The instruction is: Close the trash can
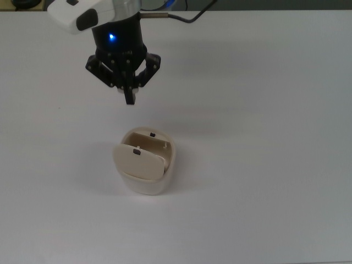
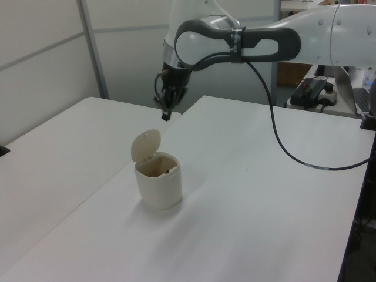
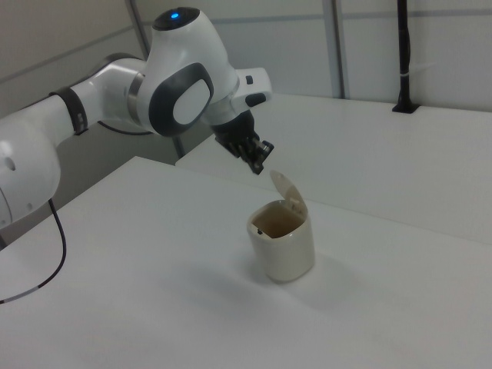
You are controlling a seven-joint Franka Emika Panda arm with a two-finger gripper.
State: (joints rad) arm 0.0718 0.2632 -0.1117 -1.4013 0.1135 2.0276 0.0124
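The trash can (image 1: 147, 181) is a small cream bin standing on the white table, also seen in the left view (image 2: 158, 187) and the right view (image 3: 284, 250). Its flat lid (image 1: 137, 162) stands upright on its hinge, so the can is open and its inside shows. My gripper (image 1: 130, 99) hangs in the air with its fingers shut and nothing held, above the can in the top view. In the left view the gripper (image 2: 167, 116) is above the raised lid (image 2: 145, 145) and slightly to its right. The right view has the gripper (image 3: 261, 167) just left of the lid top (image 3: 288, 192), apart from it.
The white table (image 1: 264, 137) spreads around the can on all sides. A black cable (image 2: 282, 147) trails from the arm over the table in the left view's right. A dark post (image 3: 403, 54) stands at the back in the right view.
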